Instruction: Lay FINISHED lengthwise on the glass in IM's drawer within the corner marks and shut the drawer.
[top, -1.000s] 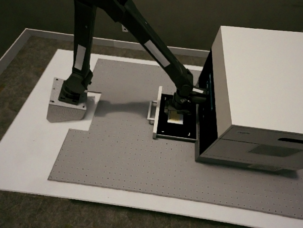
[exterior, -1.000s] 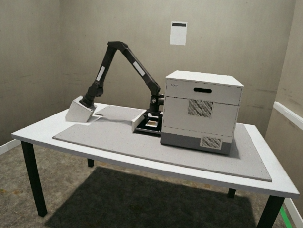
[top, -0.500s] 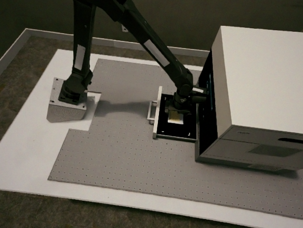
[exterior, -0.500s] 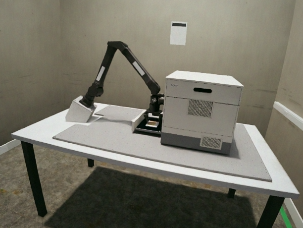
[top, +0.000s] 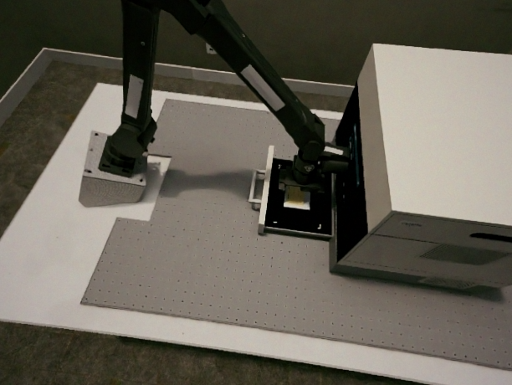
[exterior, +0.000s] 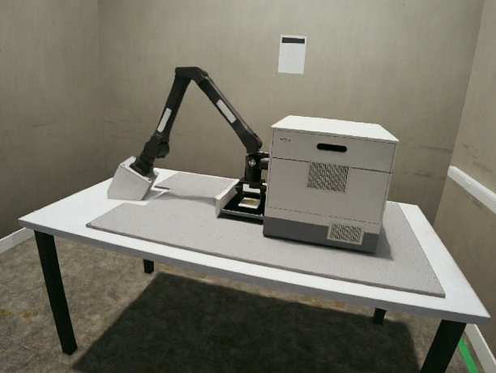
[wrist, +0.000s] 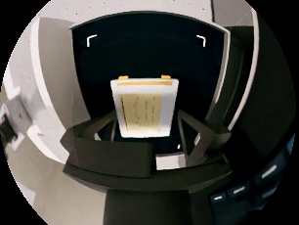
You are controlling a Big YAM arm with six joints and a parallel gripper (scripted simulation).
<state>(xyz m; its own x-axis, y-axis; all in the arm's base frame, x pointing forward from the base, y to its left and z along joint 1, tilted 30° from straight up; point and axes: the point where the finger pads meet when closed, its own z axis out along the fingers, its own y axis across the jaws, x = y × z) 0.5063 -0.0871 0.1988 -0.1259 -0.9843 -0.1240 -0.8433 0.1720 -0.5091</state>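
you've got the pincer [top: 299,188] [exterior: 250,195] [wrist: 147,112] released, its fingers apart w/ the cassette [top: 297,197] [exterior: 249,203] [wrist: 142,114] between them, lying flat on the glass [top: 289,219] [exterior: 233,206] [wrist: 147,59] of the open drawer [top: 266,192] [exterior: 224,197] [wrist: 54,64]. looks approx centred & lengthwise vs the corner marks [top: 320,226] [wrist: 92,40], but the arm hides part of that rect, so check b4 you shut anything.

next, prob. back off: lift straight up, slow, no twist or sideways drift, or a finger may drag the cassette off square. get well above the drawer walls & mind im [top: 439,125] [exterior: 332,174], v. close beside the wrist. then go round to the handle [top: 253,188] side & push low, mid-panel, square-on, gently; a fast or off-centre shove could slide or turn im. ease off once the drawer seats.

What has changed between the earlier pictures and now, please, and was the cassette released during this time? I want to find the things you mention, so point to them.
No clear movement is visible. The end effector [top: 302,186] [exterior: 250,194] [wrist: 147,112] is now open around the cassette [top: 297,198] [exterior: 249,203] [wrist: 145,110]; whether it let go in this interval, I cannot tell. The cassette, the extended drawer [top: 266,192] [exterior: 220,203] [wrist: 51,64] and the imager [top: 439,125] [exterior: 328,203] [wrist: 251,181] stayed in place.
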